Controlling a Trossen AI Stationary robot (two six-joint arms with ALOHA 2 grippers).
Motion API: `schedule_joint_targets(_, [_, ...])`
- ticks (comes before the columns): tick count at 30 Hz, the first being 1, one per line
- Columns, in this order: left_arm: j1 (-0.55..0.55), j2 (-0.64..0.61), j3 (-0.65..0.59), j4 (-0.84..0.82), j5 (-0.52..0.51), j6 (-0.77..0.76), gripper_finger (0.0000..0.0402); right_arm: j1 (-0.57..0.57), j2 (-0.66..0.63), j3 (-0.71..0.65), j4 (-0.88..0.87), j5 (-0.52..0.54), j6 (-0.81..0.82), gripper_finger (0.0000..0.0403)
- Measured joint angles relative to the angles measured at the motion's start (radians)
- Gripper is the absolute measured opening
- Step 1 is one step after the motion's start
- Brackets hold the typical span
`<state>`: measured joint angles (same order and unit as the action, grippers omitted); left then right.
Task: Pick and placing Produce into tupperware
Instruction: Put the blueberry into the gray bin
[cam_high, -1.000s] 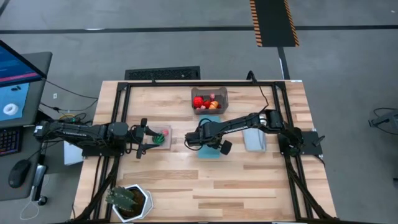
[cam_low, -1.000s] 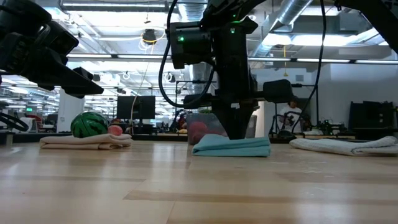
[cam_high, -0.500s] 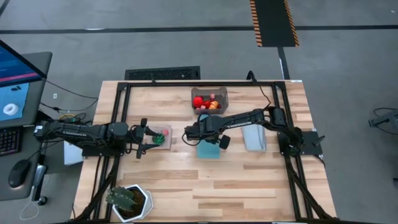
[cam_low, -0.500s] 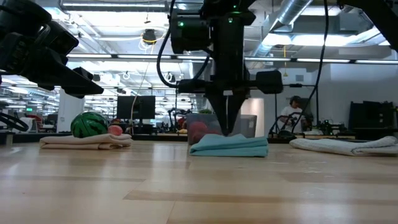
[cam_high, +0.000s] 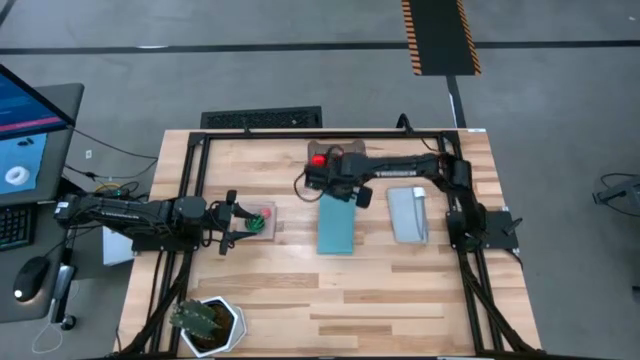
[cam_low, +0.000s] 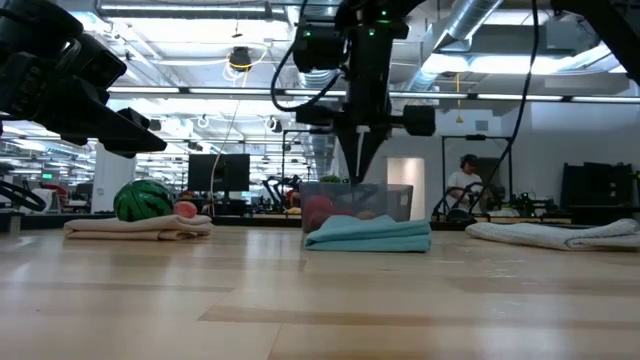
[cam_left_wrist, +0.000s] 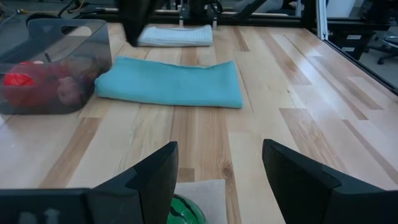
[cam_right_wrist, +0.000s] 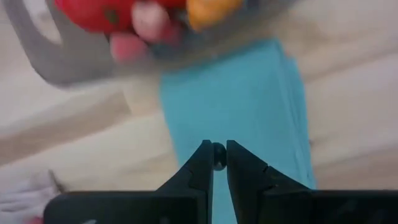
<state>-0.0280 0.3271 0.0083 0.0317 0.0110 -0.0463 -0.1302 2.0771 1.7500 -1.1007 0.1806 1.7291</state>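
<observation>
The tupperware (cam_high: 340, 158), a translucent grey box, stands at the far middle of the table with red, pink and orange produce (cam_right_wrist: 99, 9) inside. My right gripper (cam_high: 335, 182) hangs just above its near edge, pointing down, shut on a tiny dark round piece (cam_right_wrist: 217, 149); the low view shows the gripper (cam_low: 360, 165) raised over the box (cam_low: 357, 203). Green and red produce (cam_high: 259, 217) rest on a tan mat (cam_low: 140, 228) at the left. My left gripper (cam_left_wrist: 221, 180) waits open beside them, over the green piece (cam_left_wrist: 185, 213). My right gripper pinches the tiny dark round piece (cam_right_wrist: 217, 150) between its two fingertips (cam_right_wrist: 202, 158), only at their free ends. The fingers come from above, pointing steeply down. The piece is lifted clear, above the blue mat's far end and the box's near wall.
A folded blue mat (cam_high: 337, 228) lies just near of the tupperware and a grey mat (cam_high: 408, 214) to its right. A spiky plant in a white pot (cam_high: 206, 322) stands at the near left corner. Black frame rails run along the table's edges.
My right gripper has risen off the blue mat and gone toward the far edge, up to the tupperware, rolling its wrist on the way. It has stayed shut. The blue mat now lies uncovered.
</observation>
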Motion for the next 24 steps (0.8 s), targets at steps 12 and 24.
schedule_joint_targets(12, [0.0,0.0,0.0,0.0,0.0,0.0,0.0224,-0.186,-0.104,0.001,0.058,-0.03,-0.259,0.0059])
schedule_joint_targets(24, [0.0,0.0,0.0,0.0,0.0,0.0,0.0224,-0.323,-0.072,0.0,0.034,-0.181,-0.52,0.0102])
